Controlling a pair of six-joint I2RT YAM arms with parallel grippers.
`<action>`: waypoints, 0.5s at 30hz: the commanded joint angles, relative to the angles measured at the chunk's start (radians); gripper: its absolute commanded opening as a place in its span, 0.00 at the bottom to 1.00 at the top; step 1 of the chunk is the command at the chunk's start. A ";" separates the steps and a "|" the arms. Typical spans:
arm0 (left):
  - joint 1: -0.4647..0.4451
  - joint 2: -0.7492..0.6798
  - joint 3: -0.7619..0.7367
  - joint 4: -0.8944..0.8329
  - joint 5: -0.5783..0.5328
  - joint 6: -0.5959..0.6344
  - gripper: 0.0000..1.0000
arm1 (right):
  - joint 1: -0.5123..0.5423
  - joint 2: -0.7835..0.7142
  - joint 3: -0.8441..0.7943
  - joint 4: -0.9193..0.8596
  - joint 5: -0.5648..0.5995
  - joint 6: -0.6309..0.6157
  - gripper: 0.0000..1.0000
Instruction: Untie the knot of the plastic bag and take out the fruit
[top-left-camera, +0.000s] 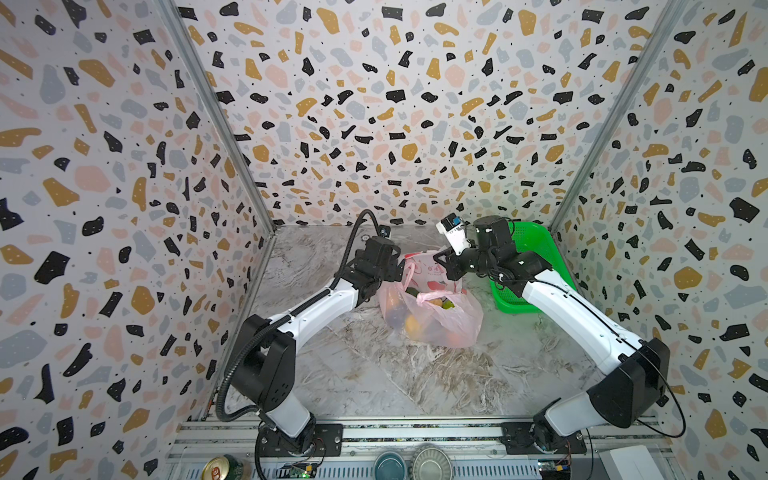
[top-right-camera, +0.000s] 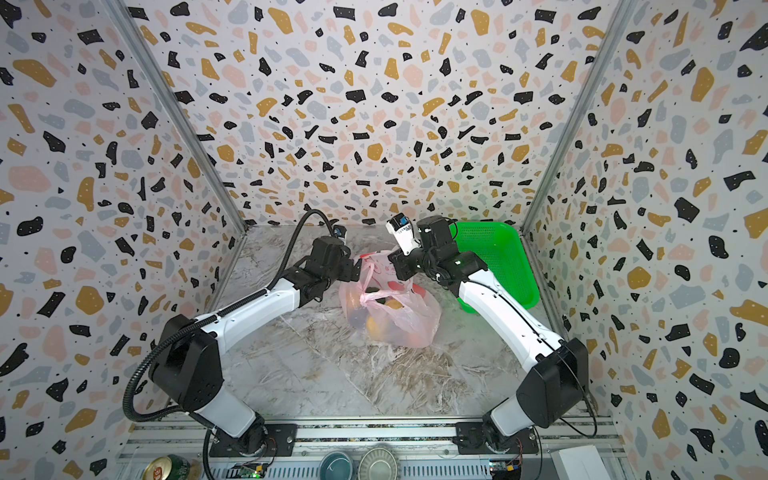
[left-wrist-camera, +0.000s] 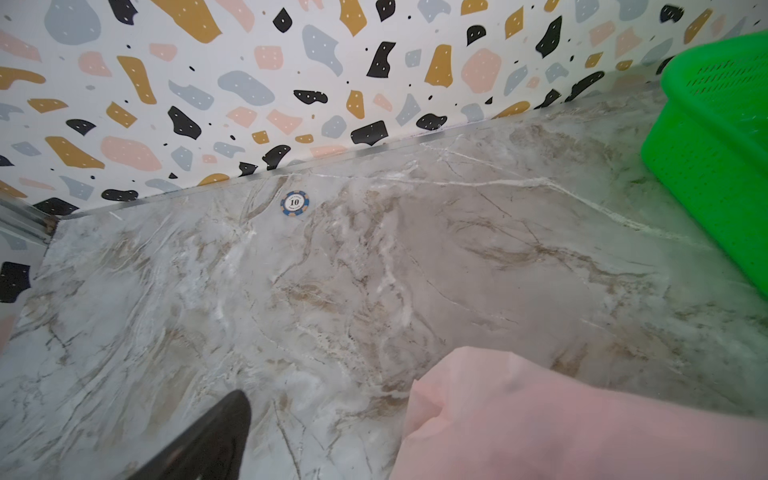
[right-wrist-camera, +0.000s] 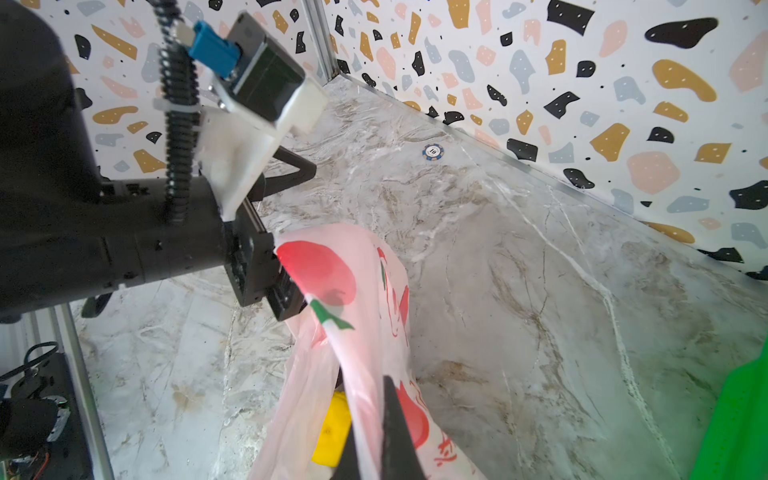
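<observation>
With the knot (top-left-camera: 424, 297) not yet tied, the right gripper (right-wrist-camera: 370, 419) clamps the plastic bag (right-wrist-camera: 374, 291) wall while the left gripper (right-wrist-camera: 299, 241) gapes empty beside its rim, likely needing a handle strip (top-left-camera: 409, 272) next

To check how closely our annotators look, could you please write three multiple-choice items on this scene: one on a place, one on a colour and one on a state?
1. Where does the green basket stand?
A. At the right rear of the table
B. At its front left
C. At its middle

2. What colour is the plastic bag?
A. Blue
B. Pale pink
C. Black

3. How is the right tool?
A. Open over the basket
B. Shut on nothing
C. Shut on the plastic bag

Key:
1 A: both top views show it by the right rear corner.
2 B: its film is translucent pink with a red print.
3 C: the right wrist view shows it pinching the bag's film.
</observation>
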 joint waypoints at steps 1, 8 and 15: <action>0.025 0.028 0.010 -0.055 -0.031 0.015 0.86 | -0.008 -0.040 0.008 0.040 -0.004 -0.002 0.00; 0.025 -0.019 -0.015 -0.049 0.142 0.049 0.35 | -0.026 0.018 0.047 0.029 0.018 -0.003 0.06; 0.014 -0.086 -0.005 -0.147 0.231 0.054 0.03 | -0.069 0.101 0.240 -0.164 -0.040 -0.025 0.55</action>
